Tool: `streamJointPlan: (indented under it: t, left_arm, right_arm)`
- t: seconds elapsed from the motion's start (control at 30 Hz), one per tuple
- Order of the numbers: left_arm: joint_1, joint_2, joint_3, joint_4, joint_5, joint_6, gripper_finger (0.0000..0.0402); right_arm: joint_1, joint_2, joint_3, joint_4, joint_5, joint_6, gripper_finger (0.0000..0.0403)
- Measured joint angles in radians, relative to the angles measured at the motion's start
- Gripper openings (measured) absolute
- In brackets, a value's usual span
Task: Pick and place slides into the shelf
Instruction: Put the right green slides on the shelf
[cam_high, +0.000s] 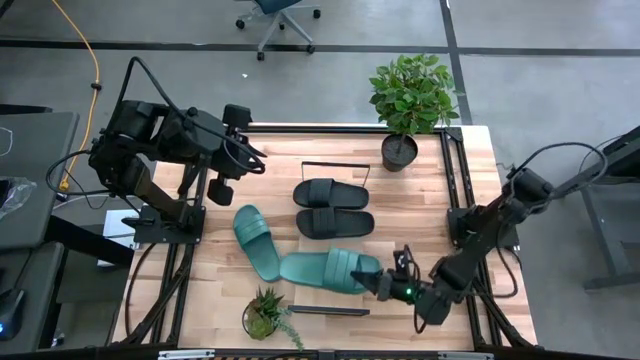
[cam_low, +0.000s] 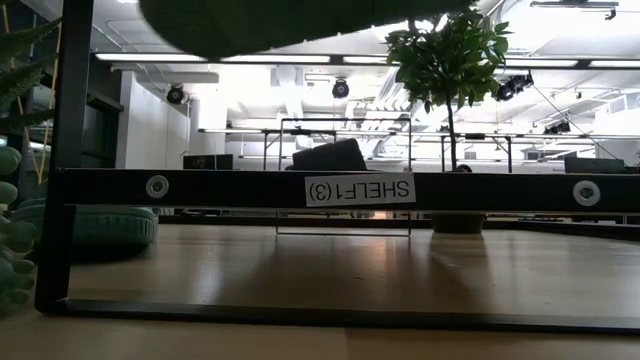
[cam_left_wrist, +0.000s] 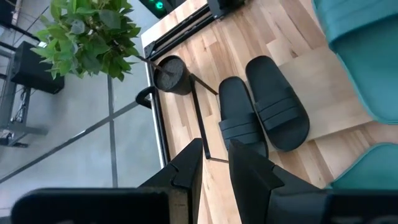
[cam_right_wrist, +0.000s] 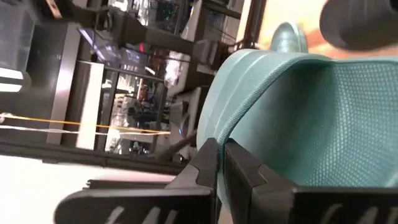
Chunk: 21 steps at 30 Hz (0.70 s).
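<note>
Two black slides (cam_high: 330, 192) (cam_high: 336, 223) lie side by side, soles down, on the shelf's light board (cam_left_wrist: 317, 81), between its far rail (cam_high: 335, 164) and near rail (cam_high: 330, 311). One teal slide (cam_high: 256, 240) rests on the tabletop left of the board. My right gripper (cam_high: 383, 284) is shut on a second teal slide (cam_high: 325, 270), held above the board's near part. That slide's underside shows dark at the top of the low view (cam_low: 300, 20). My left gripper (cam_high: 222, 190) hangs high over the table's left side, open with nothing between its fingers (cam_left_wrist: 186, 171). My right gripper pinches the teal slide's strap by its edge between its two fingers, near the end toward the table's right edge (cam_high: 372, 276). The fingers come nearly level from the table's near right. The slide reaches out leftward from them, about level and lifted clear of the board.
A tall potted plant (cam_high: 410, 105) stands at the table's far right corner, beside the far rail. A small succulent (cam_high: 264, 315) sits at the near edge, left of the near rail, which carries a white label (cam_low: 360, 189).
</note>
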<state>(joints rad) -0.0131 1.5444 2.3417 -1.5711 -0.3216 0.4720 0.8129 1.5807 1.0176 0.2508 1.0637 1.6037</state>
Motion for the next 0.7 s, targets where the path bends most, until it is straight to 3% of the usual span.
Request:
streamJointPlan:
  t: [0.3,0.7]
  left_arm:
    - [0.000,0.000,0.000,0.000,0.017,0.007,0.0067]
    - [0.000,0.000,0.000,0.000,0.026,0.007,0.0067]
  right_arm:
    - [0.049,0.128,0.000,0.039,0.018,0.103,0.0000]
    - [0.052,0.176,0.000,-0.044,0.023,0.207,0.0000]
